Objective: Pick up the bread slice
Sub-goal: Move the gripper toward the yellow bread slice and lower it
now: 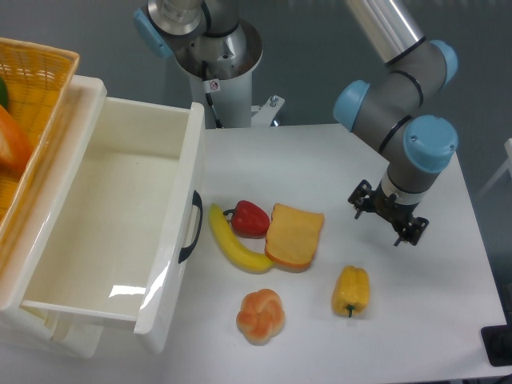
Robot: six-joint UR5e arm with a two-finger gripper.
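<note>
so far nothing is picked up: the bread slice [294, 235] lies flat on the table [320, 160], touching a red pepper [250, 218] and banana [232, 241]. off to its right hangs the gripper [387, 214], jaws spread, empty; reaching and grasping remain.

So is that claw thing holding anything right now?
Gripper: open and empty, hanging above the table to the right of the bread slice.

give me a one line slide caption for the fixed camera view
Open gripper hovers right of the bread slice, which lies beside a red pepper and banana.
</note>
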